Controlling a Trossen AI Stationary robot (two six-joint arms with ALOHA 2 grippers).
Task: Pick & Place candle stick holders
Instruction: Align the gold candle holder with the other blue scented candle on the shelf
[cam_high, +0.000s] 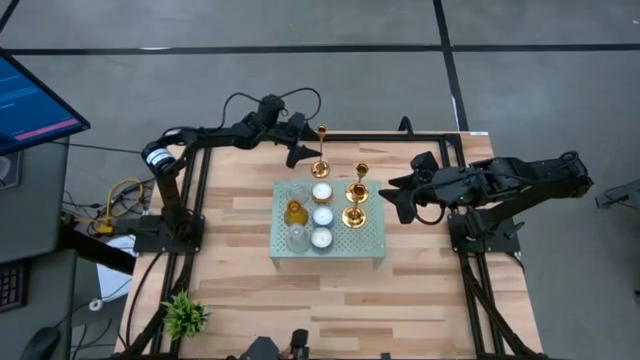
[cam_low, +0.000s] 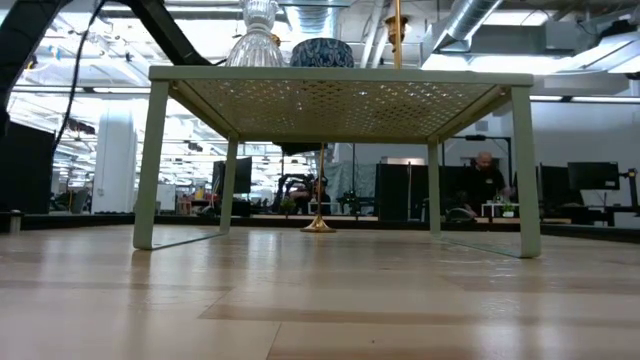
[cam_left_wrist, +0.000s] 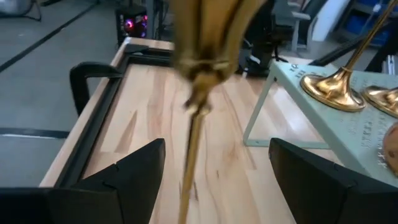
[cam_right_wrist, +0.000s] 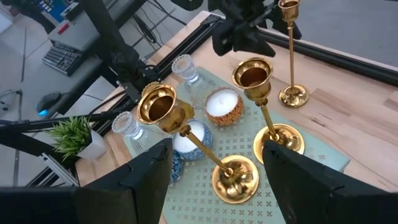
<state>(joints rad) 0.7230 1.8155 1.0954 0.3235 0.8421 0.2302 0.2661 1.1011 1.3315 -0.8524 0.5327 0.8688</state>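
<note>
Left wrist view first, because it is closest to the work: my left hand (cam_left_wrist: 214, 177) is released, its two fingers (cam_left_wrist: 127, 177) standing wide, and the thin stem of the tallest candle stick holder (cam_left_wrist: 194, 134) runs between them without touching either one. From the low view I see its round base resting on the desk (cam_high: 400, 300), just behind the green perforated stand (cam_high: 370, 245). So nothing is grasped on this side.

My right hand (cam_right_wrist: 214, 180) is also released and empty. It hovers beside the stand, facing the two other candle stick holders, the nearer one (cam_right_wrist: 186, 134) and the farther one (cam_right_wrist: 264, 118), which are both upright on the stand. Just beyond them are the white tealights (cam_right_wrist: 222, 102) and clear glass cups (cam_right_wrist: 185, 68).

I judge that the step in hand is at the tall holder, either a grasp about to begin or a placing just finished; I cannot tell which. If it is a grasp, the next move calls for centring the stem, then closing gently, because such a slim tall piece may tip easily.
</note>
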